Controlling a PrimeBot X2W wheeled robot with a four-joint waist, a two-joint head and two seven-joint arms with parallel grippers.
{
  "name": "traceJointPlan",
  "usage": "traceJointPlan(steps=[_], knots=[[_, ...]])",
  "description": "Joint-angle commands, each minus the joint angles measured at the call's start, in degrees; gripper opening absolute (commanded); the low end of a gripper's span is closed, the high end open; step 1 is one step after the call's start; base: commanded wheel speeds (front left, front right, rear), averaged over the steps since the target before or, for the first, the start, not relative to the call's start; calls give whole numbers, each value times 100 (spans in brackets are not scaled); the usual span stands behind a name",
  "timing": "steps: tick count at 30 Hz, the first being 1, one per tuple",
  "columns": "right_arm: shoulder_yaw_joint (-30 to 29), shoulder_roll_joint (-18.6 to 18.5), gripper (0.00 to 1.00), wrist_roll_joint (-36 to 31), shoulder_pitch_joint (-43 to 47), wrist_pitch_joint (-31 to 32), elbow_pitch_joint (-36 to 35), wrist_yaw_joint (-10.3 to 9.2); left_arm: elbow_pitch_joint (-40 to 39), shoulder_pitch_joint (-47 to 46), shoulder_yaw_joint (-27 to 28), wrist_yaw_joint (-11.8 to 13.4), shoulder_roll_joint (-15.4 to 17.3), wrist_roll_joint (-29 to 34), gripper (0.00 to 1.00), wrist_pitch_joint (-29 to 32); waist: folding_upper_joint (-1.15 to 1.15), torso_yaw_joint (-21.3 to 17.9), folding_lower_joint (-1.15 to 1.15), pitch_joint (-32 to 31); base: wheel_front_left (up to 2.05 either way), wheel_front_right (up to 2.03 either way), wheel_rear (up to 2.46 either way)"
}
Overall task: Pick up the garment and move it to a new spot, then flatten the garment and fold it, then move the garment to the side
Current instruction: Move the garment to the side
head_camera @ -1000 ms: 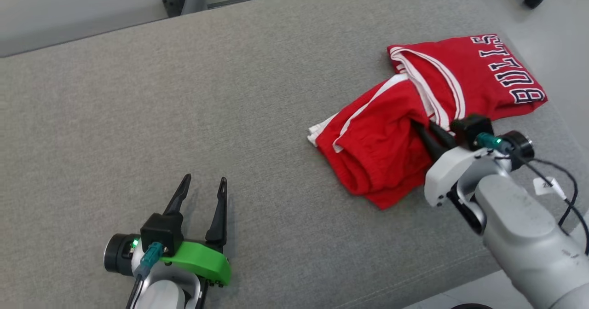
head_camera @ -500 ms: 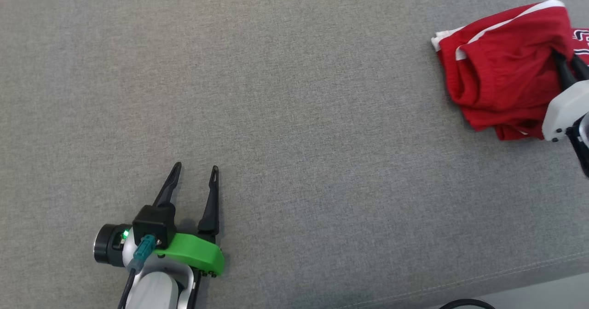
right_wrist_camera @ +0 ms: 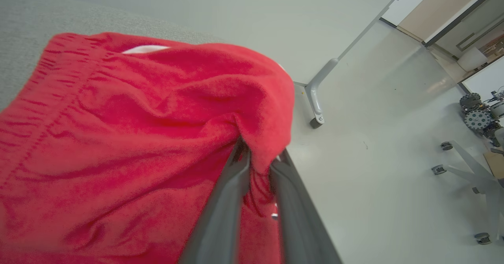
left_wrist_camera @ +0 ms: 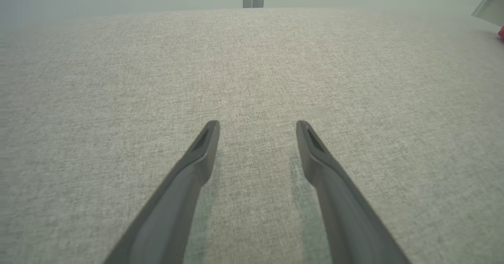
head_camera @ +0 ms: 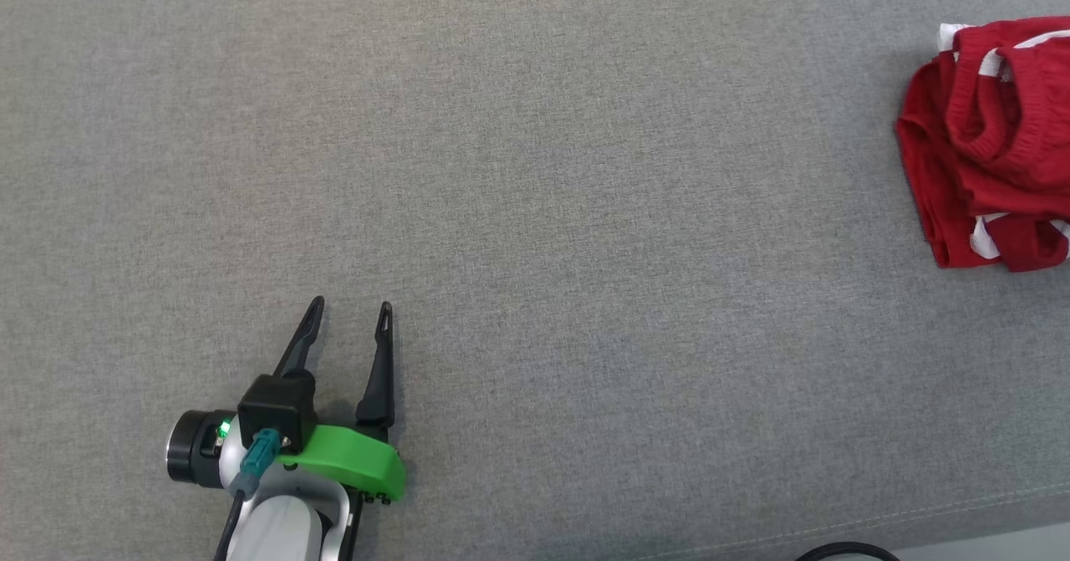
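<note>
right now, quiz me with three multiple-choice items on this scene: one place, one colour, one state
1. Where is the garment in the head view?
A) far right
B) centre
C) lower left

2. What is its main colour?
A) blue
B) red
C) green

3. How is the left gripper?
A) shut on cloth
B) open, holding nothing
C) shut, holding nothing

Answers:
1 A, it lies bunched at the right edge.
2 B, it is red cloth with white trim.
3 B, its fingers stand apart over the bare grey surface.
</note>
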Motion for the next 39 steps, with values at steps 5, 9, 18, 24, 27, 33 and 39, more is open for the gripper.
traceJointPlan(steps=[5, 9, 18, 24, 27, 33, 39], knots=[[-649, 103, 100, -568, 49, -8, -249, -12, 76, 70, 52, 55, 20, -12, 100, -11, 0, -3, -1, -67, 0, 0, 0], [-966, 579, 100, -844, 316, -8, -981, -10, 90, 113, 100, 115, 22, -105, 100, -11, 0, -8, -1, -224, 0, 0, 0], [-608, 1561, 100, -627, 1252, -8, -2418, -11, 115, 279, 323, 224, 20, -201, 100, -11, 0, 46, -1, -624, 0, 0, 0], [-264, 2109, 100, -289, 2096, -8, -2944, -11, 147, 431, 394, 268, 20, -312, 100, -11, 0, 212, -1, -918, 0, 0, 0], [-129, 2291, 100, -186, 2436, -8, -3033, -11, 162, 547, 449, 303, 20, -329, 100, -11, 0, 279, -1, -1064, 0, 0, 0], [-284, 2679, 100, -138, 3064, -8, -3256, -10, 231, 791, 609, 298, 18, -358, 100, -11, 0, 400, -1, -1427, 0, 0, 0], [-352, 2955, 100, -215, 3637, -8, -3408, -10, 303, 1012, 799, 278, 20, -366, 100, -11, 0, 466, -1, -1724, 0, 0, 0]])
